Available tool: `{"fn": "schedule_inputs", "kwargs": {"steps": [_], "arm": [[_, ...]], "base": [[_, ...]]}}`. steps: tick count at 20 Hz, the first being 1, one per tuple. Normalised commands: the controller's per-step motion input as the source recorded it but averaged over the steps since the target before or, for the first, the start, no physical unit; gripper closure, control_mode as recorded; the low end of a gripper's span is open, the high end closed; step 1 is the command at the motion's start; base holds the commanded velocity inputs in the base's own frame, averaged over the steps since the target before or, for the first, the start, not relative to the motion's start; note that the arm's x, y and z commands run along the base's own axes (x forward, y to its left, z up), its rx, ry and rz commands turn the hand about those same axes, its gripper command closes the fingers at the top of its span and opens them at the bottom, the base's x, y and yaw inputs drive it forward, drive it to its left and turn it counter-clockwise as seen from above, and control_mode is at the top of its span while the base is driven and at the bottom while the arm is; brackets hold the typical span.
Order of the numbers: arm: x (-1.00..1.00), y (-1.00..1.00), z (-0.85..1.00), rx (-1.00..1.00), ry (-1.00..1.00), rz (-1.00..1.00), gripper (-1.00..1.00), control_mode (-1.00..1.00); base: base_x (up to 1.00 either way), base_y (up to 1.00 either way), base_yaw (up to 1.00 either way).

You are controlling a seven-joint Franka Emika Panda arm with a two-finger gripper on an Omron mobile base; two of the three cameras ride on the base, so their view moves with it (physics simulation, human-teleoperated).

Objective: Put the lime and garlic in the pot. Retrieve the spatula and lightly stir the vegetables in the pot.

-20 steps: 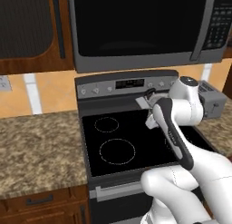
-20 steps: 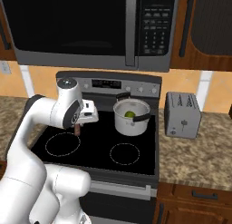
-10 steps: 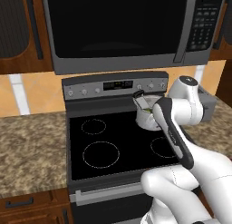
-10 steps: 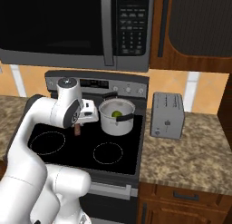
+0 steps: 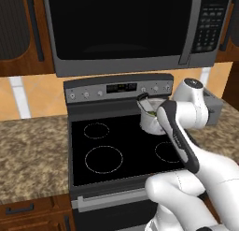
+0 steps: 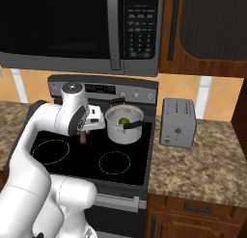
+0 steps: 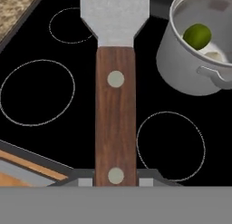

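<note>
The claw (image 6: pixel 85 136) is clenched on the spatula (image 7: pixel 115 89), whose long axis runs straight ahead over the stove (image 6: pixel 67 160). The pot (image 7: pixel 199 51), holding lime (image 7: pixel 197 35) and garlic (image 7: pixel 213 54), lies just beside the blade, ahead to its right in the hand view.

Spatula (image 7: pixel 115 82): brown wood-grain handle, two pale rivets, light-grey blade. Pot (image 6: pixel 124 124): silver-white, dark handle. Lime (image 7: pixel 197 35): bright green; garlic (image 7: pixel 213 53) off-white at its 5 o'clock. Stove (image 5: pixel 121 146) top: glossy black, thin white burner rings. Counter (image 6: pixel 202 160): speckled brown-tan granite. Toaster (image 6: pixel 178 122): grey.
</note>
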Motion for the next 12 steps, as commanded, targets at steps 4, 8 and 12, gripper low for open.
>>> {"fn": "schedule_inputs", "kwargs": {"steps": [4,8,12], "arm": [[0.19,-0.18,0.00,0.00,0.00,0.00,1.00,-1.00],[0.34,-0.53,-0.17,-0.20,-0.01,-0.09,1.00,-1.00],[0.14,-0.49,-0.34,-0.39,-0.01,-0.04,1.00,-1.00]], "base": [[0.00,0.00,0.00],[0.00,0.00,0.00],[0.00,0.00,0.00]]}}
